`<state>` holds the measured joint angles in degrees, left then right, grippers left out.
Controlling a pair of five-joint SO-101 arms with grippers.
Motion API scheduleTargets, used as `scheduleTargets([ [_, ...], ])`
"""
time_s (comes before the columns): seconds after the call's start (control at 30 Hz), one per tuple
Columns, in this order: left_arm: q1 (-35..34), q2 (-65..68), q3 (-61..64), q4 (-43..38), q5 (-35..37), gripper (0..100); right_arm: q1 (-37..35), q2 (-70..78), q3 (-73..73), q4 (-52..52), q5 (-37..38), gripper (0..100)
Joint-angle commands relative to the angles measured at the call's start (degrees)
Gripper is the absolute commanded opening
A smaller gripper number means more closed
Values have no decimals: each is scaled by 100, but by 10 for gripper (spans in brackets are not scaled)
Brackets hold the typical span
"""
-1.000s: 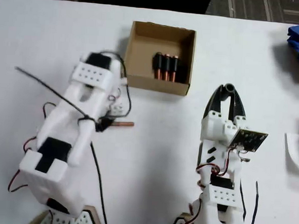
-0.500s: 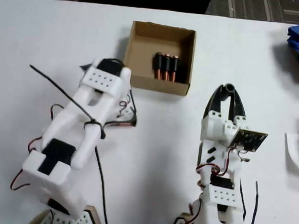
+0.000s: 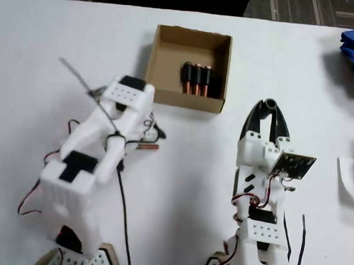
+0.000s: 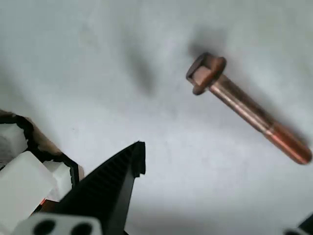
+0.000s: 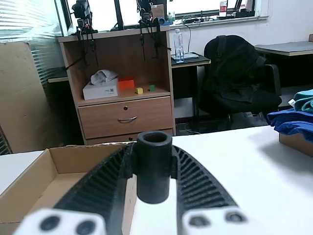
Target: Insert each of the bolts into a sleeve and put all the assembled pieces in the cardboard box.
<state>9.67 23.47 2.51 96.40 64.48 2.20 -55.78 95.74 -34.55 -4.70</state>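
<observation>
The white table [image 3: 45, 34] holds the cardboard box [image 3: 218, 48]; about three finished pieces [image 3: 195, 78] already lie inside it, so most of the job looks done; the right gripper [image 5: 153, 148] pinches one black sleeve [image 5: 154, 181] near the box; the left gripper [image 4: 220, 188] is spread wide by one bolt [image 4: 247, 107] lying loose on the table; that bolt still needs picking up, pushing into the sleeve, and boxing.

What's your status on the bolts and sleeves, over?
Left gripper open over loose copper-coloured bolt, flat on white table. Right gripper shut on upright black cylindrical sleeve. Three assembled pieces in brown cardboard box. Nothing seen between bolt and sleeve.
</observation>
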Motion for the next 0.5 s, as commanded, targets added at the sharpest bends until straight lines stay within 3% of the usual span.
scheduleTargets([
  [0.0, -193, 299, -286, 26, 35, 542, -48, -163, 62, 22, -35, 19],
  [0.47, -237, 440, -787, 158, 35, 542, -48, -163, 62, 22, -35, 19],
])
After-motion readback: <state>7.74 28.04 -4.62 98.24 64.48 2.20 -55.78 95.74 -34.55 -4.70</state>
